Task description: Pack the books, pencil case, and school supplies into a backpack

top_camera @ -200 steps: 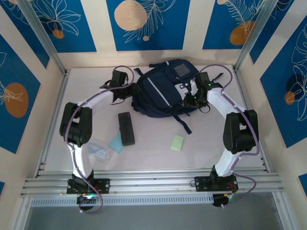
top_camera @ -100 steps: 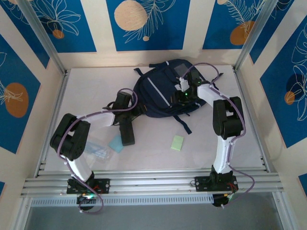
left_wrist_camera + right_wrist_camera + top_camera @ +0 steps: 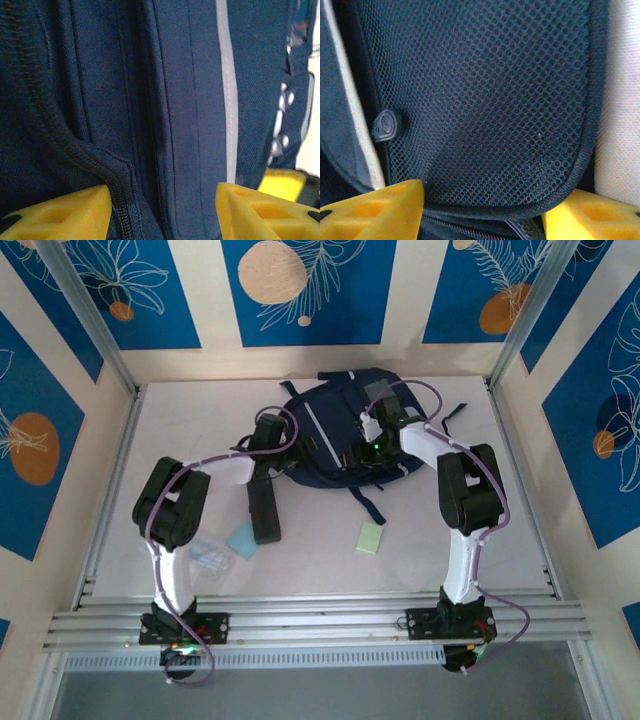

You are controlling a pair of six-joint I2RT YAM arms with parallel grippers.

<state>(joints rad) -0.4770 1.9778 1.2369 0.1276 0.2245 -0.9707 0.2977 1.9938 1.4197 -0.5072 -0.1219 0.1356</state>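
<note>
Pressing close to the backpack [image 3: 335,410], left fingers [image 3: 60,212] sitting apart astride its zipper seam [image 3: 125,200], right fingers [image 3: 375,205] sitting apart at its mesh panel [image 3: 485,100]

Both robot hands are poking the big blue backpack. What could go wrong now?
The left gripper is open with the backpack's zipper between its fingers. Closing there might pinch loose fabric and drag the bag instead of opening it. The right gripper is open against the mesh pocket, where a fingertip could snag. The left arm reaches over the pencil case, so a low pull back might knock it.
</note>
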